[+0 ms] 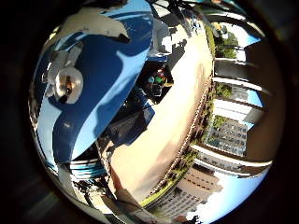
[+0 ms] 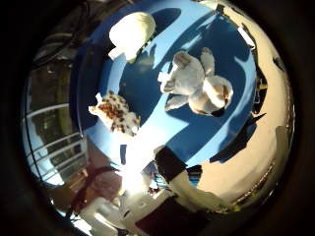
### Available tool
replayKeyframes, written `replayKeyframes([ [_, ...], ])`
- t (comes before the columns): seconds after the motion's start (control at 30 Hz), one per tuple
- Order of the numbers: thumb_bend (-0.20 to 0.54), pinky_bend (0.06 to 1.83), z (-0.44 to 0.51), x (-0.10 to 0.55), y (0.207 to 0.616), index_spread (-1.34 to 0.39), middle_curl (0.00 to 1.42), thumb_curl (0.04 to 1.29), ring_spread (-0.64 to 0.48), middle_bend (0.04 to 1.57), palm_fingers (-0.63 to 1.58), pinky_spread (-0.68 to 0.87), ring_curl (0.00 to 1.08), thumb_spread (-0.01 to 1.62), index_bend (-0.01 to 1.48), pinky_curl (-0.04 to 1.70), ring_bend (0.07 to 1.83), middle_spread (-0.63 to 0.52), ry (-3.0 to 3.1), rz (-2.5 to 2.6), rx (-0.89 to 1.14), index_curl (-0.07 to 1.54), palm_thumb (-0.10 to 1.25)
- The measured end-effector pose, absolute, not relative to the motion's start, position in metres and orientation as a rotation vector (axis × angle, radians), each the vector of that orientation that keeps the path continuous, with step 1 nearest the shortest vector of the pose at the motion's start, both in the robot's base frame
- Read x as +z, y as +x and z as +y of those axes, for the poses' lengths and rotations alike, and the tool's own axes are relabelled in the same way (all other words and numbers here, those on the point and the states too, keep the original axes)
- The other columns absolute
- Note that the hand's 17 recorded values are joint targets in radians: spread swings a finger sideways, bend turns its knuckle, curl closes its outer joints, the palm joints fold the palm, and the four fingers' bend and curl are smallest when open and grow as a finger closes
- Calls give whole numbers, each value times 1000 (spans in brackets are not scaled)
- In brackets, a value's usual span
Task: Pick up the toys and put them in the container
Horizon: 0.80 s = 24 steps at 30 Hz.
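White plush dog [image 2: 197, 83] on blue table [image 2: 197, 132], apart from fingers [image 2: 170, 164].

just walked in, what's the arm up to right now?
Toy pickup, still at the start by the look of it. Three soft toys lie apart on the blue table: a grey-white plush dog, a spotted plush and a cream plush. The palm looks down on them from above and nothing is held close to it. No container shows in either view. The fingers cannot be made out.
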State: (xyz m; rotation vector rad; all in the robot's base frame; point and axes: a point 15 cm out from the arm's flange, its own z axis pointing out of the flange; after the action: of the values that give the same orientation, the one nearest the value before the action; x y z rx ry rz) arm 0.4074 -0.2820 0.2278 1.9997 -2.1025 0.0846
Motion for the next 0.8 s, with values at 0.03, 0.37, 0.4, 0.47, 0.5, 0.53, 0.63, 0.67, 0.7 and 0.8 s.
replayKeyframes([
  [0.03,-32,817,-283,217,407,-103,312,293,308,176,32,500,328,1030,151,327,466,180,1999,-2099,63,205,341],
  [0.37,-18,869,-273,146,408,-52,322,308,302,195,59,500,333,1039,131,309,510,179,2010,-2052,-74,196,448],
  [0.4,-16,880,-270,143,409,-38,325,311,301,195,80,504,333,1040,127,307,526,177,2013,-2047,-80,192,468],
  [0.47,-3,906,-265,135,411,-2,341,324,282,219,185,501,349,1049,116,303,598,152,2011,-2041,-97,181,537],
  [0.5,0,934,-263,133,412,14,351,336,259,241,269,498,362,1051,109,302,651,120,2010,-2038,-100,172,573],
  [0.53,2,952,-263,133,412,10,360,342,241,260,326,488,375,1053,102,305,694,98,2008,-2037,-99,166,593],
  [0.63,2,992,-264,134,412,-72,448,381,153,455,517,419,472,1048,91,340,963,-3,2008,-2027,-98,121,689],
  [0.67,-5,962,-264,135,411,-109,499,392,123,565,535,401,528,1042,98,347,1092,-32,2006,-2026,-101,97,709],
  [0.7,-10,960,-263,137,412,-138,540,404,100,638,508,386,569,1038,109,365,1176,-60,2009,-2022,-98,77,726],
  [0.8,-16,970,-253,137,406,-239,682,433,31,877,512,349,681,1022,207,406,1388,-136,2001,-1999,-149,12,773],
])
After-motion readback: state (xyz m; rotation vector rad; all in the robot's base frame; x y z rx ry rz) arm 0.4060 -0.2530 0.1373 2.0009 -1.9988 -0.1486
